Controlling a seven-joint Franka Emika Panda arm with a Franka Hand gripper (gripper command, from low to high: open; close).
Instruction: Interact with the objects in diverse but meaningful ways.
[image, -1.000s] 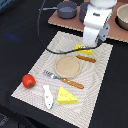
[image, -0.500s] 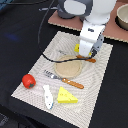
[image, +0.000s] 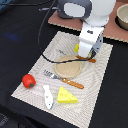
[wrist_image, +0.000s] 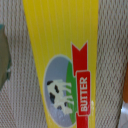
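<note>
Arm down low over the butter — right at the mat's far edge!
The gripper (image: 84, 51) hung over the yellow butter block (wrist_image: 60, 60); its jaws were hidden. Nearer lay fish (image: 47, 96), cheese wedge (image: 66, 95), tomato (image: 28, 81).

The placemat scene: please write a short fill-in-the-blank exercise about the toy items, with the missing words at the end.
1. The label on the yellow block reads ____.
2. The animal pictured on that label is a ____.
3. In the exterior view, the red tomato lies near the placemat's ____ edge.
4. The white fish lies beside the yellow ____, which has holes.

Missing words: BUTTER; cow; left; cheese wedge
</note>
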